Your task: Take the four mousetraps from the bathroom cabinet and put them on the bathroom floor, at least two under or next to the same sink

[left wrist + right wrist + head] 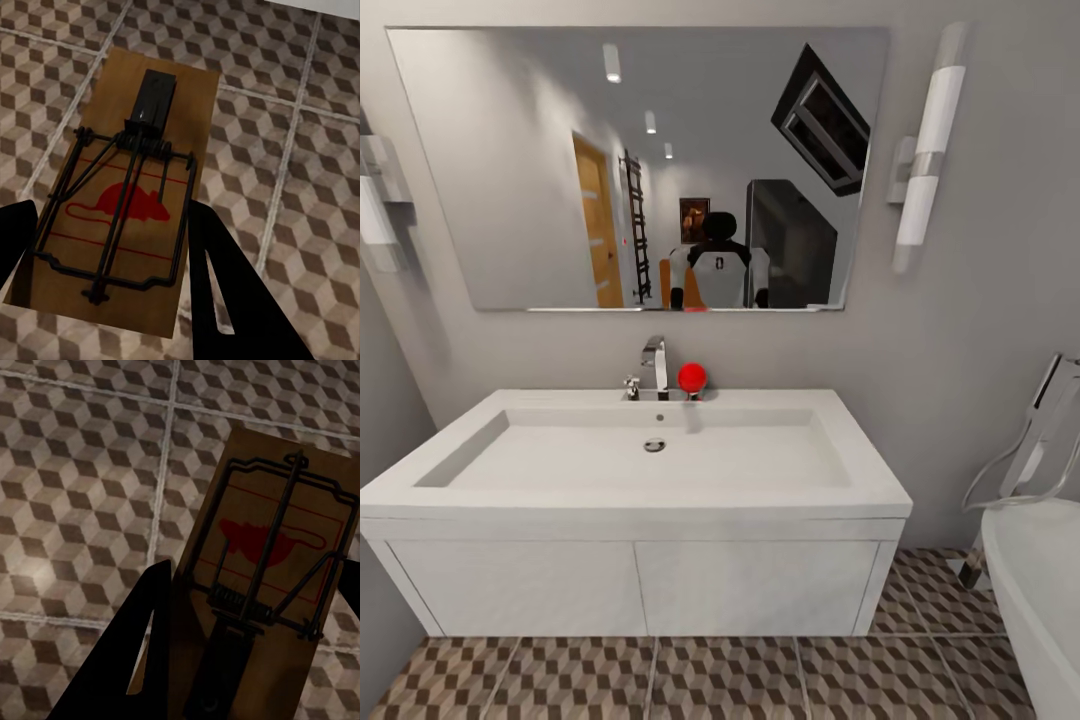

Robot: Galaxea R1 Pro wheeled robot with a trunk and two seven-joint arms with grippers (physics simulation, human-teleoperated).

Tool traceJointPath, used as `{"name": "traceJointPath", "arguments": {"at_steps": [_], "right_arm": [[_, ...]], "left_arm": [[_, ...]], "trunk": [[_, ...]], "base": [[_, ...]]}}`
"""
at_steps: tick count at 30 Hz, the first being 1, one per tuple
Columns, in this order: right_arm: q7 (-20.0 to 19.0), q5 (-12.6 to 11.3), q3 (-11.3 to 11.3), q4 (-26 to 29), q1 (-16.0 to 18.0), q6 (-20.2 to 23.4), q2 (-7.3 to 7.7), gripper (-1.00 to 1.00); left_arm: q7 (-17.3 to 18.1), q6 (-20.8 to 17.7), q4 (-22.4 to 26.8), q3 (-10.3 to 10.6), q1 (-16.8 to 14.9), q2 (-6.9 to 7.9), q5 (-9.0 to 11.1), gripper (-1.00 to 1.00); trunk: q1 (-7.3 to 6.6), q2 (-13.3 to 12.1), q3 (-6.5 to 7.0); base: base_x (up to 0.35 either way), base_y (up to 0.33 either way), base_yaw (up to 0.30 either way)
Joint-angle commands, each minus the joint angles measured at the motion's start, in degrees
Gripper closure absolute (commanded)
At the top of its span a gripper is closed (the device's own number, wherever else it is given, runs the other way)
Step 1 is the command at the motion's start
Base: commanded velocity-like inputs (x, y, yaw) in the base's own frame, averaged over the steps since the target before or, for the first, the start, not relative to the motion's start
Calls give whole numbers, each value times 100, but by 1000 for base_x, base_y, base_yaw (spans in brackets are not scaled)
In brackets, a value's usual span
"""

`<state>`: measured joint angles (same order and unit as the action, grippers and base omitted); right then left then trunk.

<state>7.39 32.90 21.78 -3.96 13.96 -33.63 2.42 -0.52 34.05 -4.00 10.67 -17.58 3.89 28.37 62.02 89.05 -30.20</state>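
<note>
Your left gripper (105, 255) and right gripper (255, 607) each clamp a mousetrap (120, 195) (262, 570) above the bathroom floor (300, 150); release high and they may bounce away from the sink (650, 450).

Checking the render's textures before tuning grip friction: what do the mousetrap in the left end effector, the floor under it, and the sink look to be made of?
Mousetrap: a matte tan wooden board, judging by its flat brown tone, with thin black wire parts, probably metal, and a red printed mouse. Bathroom floor: likely ceramic tile, given its cube pattern and pale grout lines. Sink: smooth white, possibly ceramic or resin; its faucet looks chrome, being shiny.
</note>
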Motion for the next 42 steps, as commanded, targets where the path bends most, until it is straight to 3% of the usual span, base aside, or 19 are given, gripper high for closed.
{"name": "traceJointPath", "arguments": {"at_steps": [1,31,42], "right_arm": [[26,49,28,-26,10,-30,4,100],[8,69,-2,-26,10,-33,4,100],[21,79,-4,-26,10,-38,4,100]], "left_arm": [[-7,27,-21,49,-9,-2,22,100],[-8,28,-20,49,-9,-2,20,100],[-1,49,-21,46,-9,-2,20,100]], "trunk": [[22,45,-24],[681,1248,-563],[681,1248,-563]], "base": [[0,0,0],[0,0,27],[0,0,0]]}}
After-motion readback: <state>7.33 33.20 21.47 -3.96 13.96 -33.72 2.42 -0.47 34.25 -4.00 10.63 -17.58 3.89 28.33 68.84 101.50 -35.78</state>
